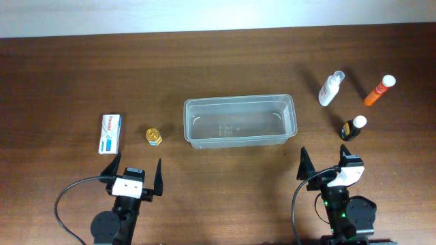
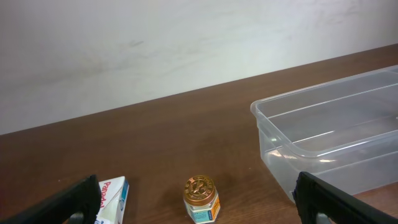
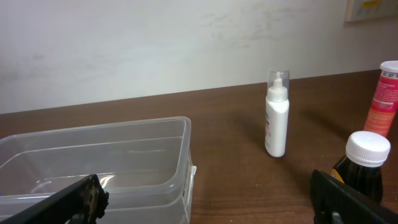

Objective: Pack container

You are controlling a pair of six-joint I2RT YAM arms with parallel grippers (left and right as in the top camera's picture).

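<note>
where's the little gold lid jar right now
In the overhead view the small gold-lidded jar stands on the robot's left side, between the white medicine box and the clear container, touching neither.

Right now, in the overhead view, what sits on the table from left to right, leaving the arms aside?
box → jar → container → white bottle → dark bottle → orange tube

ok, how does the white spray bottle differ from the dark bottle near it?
The white spray bottle is slim with a clear cap; the dark bottle is squatter with a white cap. The white one stands farther back than the dark one. Both stand upright outside the tub.
</note>
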